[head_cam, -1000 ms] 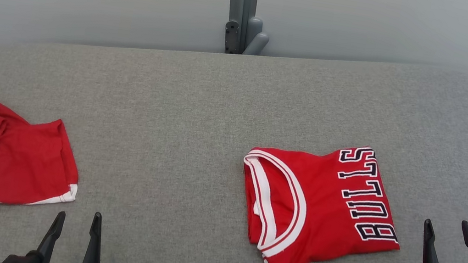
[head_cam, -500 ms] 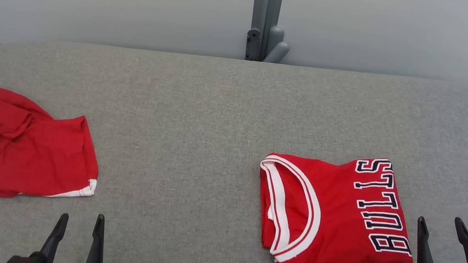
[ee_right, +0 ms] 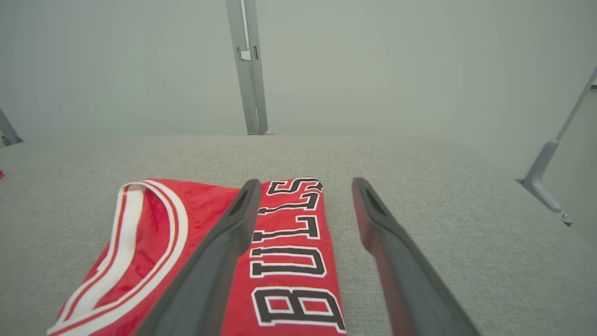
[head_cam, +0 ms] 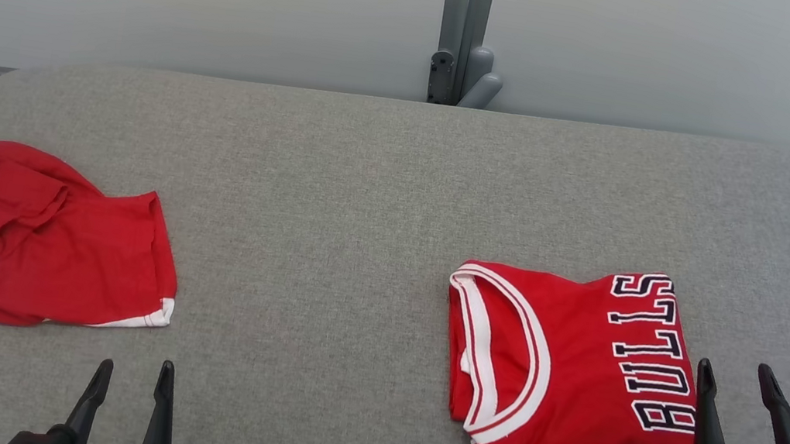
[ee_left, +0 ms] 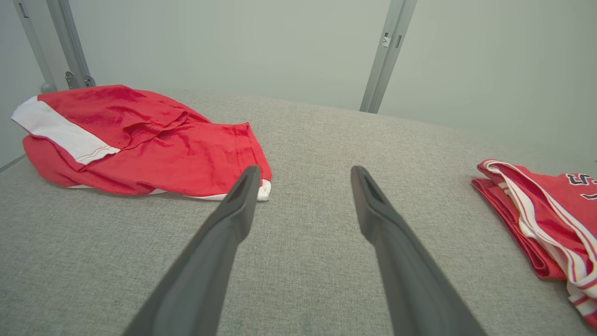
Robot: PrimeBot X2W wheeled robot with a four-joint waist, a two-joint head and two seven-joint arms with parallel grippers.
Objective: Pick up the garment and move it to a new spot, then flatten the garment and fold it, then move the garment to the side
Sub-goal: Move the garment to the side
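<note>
Jersey (head_cam: 569, 366) folded flat, neckline (head_cam: 538, 357) facing left, lettering (head_cam: 654, 351) running near-to-far.

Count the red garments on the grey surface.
2. A folded BULLS jersey lies on the right of the grey surface; a crumpled red garment lies at the far left. More could hide underneath.

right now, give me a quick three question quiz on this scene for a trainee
1. True or false: the folded jersey lies nearer the right gripper than the left gripper.
2. Multiple choice: the word printed on the jersey reads A) HEAT, B) BULLS, C) LAKERS.
3. Short answer: is either gripper holding the crumpled red garment?

Key: 1 true. 2 B. 3 no, both grippers are open and empty.
</note>
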